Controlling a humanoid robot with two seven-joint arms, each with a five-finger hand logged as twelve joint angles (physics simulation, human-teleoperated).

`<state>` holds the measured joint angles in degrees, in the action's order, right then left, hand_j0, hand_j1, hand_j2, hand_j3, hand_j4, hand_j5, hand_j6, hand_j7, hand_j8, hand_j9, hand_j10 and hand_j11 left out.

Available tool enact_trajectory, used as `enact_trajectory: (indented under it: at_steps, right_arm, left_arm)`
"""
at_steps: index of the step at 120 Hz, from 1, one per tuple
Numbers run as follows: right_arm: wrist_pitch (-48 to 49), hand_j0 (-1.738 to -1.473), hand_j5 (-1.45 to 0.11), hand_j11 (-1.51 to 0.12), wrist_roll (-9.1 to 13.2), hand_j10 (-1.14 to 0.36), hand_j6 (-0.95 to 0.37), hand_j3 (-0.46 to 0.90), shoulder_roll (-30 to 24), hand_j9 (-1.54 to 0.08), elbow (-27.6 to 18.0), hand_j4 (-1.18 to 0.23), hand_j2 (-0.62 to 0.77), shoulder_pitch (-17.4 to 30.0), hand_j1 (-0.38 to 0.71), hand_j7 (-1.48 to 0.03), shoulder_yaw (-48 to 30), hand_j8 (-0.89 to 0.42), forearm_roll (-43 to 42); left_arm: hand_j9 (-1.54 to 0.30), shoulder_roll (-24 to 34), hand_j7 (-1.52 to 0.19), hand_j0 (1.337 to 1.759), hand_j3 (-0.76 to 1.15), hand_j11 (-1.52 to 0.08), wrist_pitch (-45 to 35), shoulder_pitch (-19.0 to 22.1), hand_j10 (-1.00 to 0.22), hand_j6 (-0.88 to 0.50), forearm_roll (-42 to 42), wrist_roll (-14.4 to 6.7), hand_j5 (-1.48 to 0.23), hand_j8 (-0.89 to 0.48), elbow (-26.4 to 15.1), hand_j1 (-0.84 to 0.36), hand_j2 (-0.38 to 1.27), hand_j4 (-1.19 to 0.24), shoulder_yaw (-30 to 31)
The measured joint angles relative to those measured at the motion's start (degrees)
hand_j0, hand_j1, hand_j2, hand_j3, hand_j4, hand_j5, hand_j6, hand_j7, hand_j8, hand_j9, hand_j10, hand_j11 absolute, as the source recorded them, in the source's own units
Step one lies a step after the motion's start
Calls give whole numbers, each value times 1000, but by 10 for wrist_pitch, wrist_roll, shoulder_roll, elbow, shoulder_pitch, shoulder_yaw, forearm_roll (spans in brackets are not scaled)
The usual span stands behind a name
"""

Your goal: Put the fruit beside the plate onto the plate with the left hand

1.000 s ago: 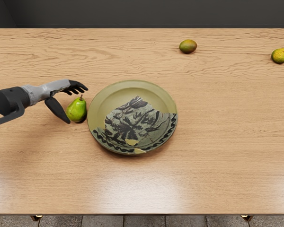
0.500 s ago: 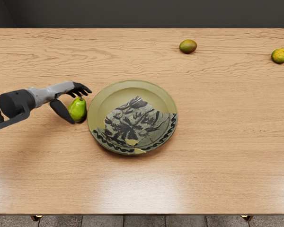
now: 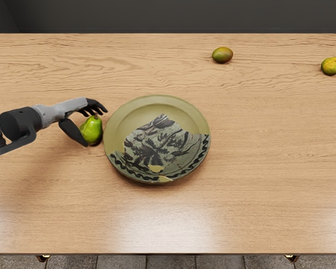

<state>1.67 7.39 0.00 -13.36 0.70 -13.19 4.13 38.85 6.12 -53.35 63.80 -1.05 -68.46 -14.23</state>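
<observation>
Head view: the left hand (image 3: 81,116), reaching in from nine o'clock, is open around the pear (image 3: 92,130), thumb against its side, fingers stretched out past its top. The pear stands on the table (image 3: 241,185) at the plate's (image 3: 182,109) nine o'clock, just beside the rim. By appearances, lift and placement remain undone.

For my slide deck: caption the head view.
Left hand poised around the green pear beside the patterned plate on the wooden table.

Left hand (image 3: 78,112): blk fingers (image 3: 95,105), gry forearm (image 3: 50,112)
</observation>
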Motion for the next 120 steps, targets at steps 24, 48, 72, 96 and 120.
enact_trajectory:
  at_steps: [24, 48, 72, 96, 120]
  right_arm:
    - [0, -1658, -35, -35, 0, -26, -26, 0, 0, -35, 0, -27, -6, 0, -317, -35, 0, -26, 0]
    - [0, -1658, -34, -34, 0, -26, -26, 0, 0, -34, -1, -26, -5, 0, -317, -34, 0, -26, 0]
    - [0, -1658, -34, -34, 0, -26, -26, 0, 0, -34, -1, -26, -5, 0, -317, -34, 0, -26, 0]
    - [0, -1658, -34, -34, 0, -27, -26, 0, 0, -34, -1, -26, -6, 0, -317, -34, 0, -26, 0]
    - [0, -1658, -35, -35, 0, -27, -26, 0, 0, -35, -1, -27, -6, 0, -317, -35, 0, -27, 0]
  left_arm:
    - [-474, 2, -475, 1658, 0, -474, 2, 2, -368, -370, 0, 0, -475, -369, 0, -85, 77, -369, 2]
    - [-510, 4, -510, 1658, 0, -510, 3, -1, -395, -396, 0, 0, -511, -396, -1, -111, 94, -395, 6]
    - [-542, 1, -542, 1658, 0, -541, 4, -2, -418, -418, 0, -1, -543, -418, -1, -129, 108, -417, 6]
    - [-615, 8, -605, 1657, 0, -613, 28, -4, -478, -422, -2, -1, -590, -461, -1, -160, 149, -527, 5]
    - [-651, 9, -634, 1657, 0, -648, 36, -4, -507, -482, -3, -1, -618, -462, 0, -164, 192, -633, 4]
